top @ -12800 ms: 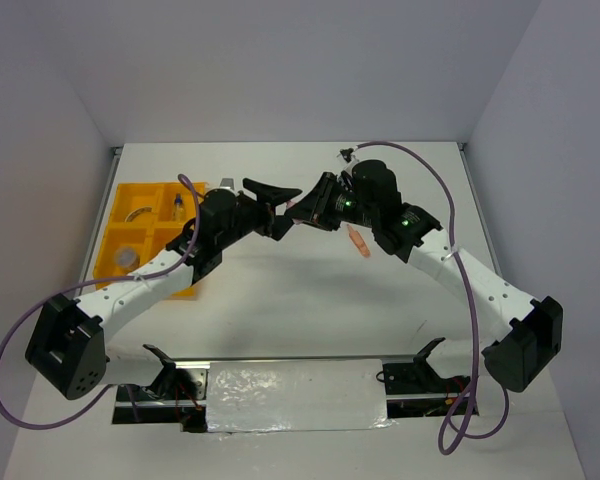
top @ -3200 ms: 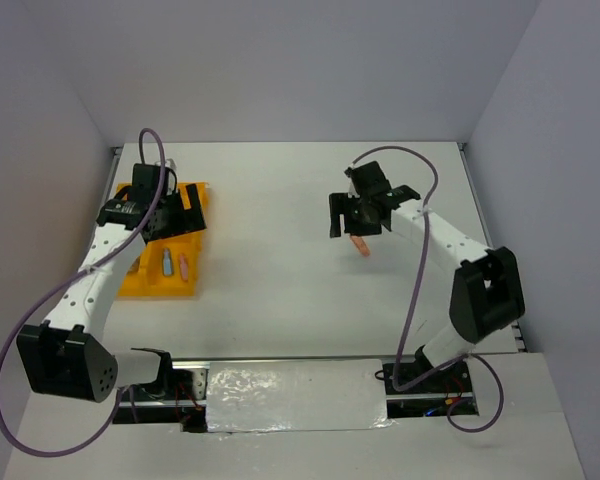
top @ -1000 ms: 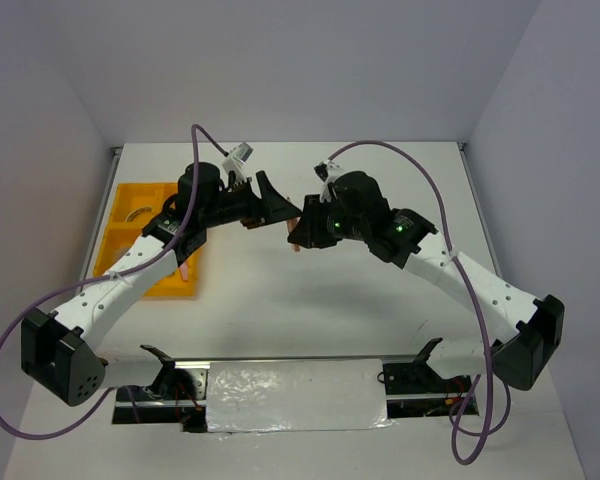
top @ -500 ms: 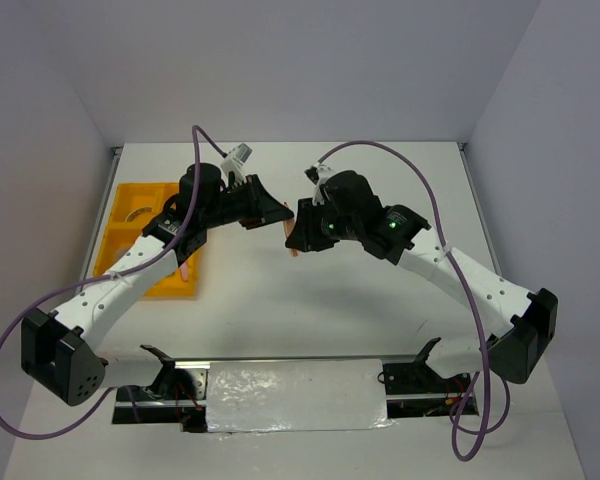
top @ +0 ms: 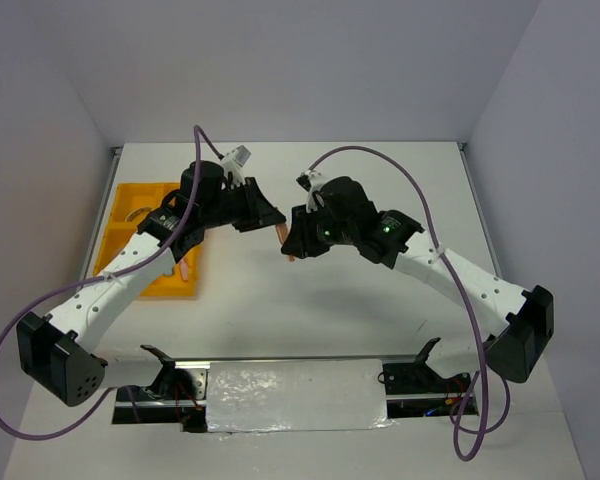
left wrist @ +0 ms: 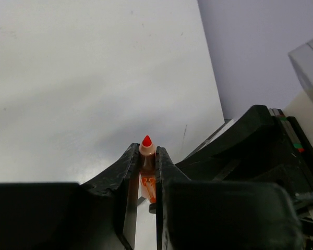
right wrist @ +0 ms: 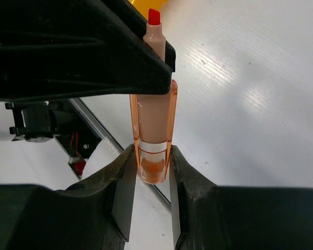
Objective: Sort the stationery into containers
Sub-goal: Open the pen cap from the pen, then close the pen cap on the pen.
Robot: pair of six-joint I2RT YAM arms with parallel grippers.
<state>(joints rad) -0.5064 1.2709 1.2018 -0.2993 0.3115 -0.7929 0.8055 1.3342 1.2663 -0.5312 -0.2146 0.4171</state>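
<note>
Orange highlighter (right wrist: 152, 112): gripped at both ends
Left gripper (left wrist: 146, 154): fingers clamped just below its tip
Right gripper (right wrist: 151, 159): fingers clamped on its base

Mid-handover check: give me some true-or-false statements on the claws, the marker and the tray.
1. The left claw and right claw both grip the orange marker. True.
2. The marker lies flat on the table. False: it is held off the table, between the claws.
3. The left claw stands wide open. False: it is shut on the marker near its red tip.
4. The right claw holds the marker's blunt end. True.
5. The tray sits on the right arm's side. False: the yellow tray is on the left arm's side.
</note>
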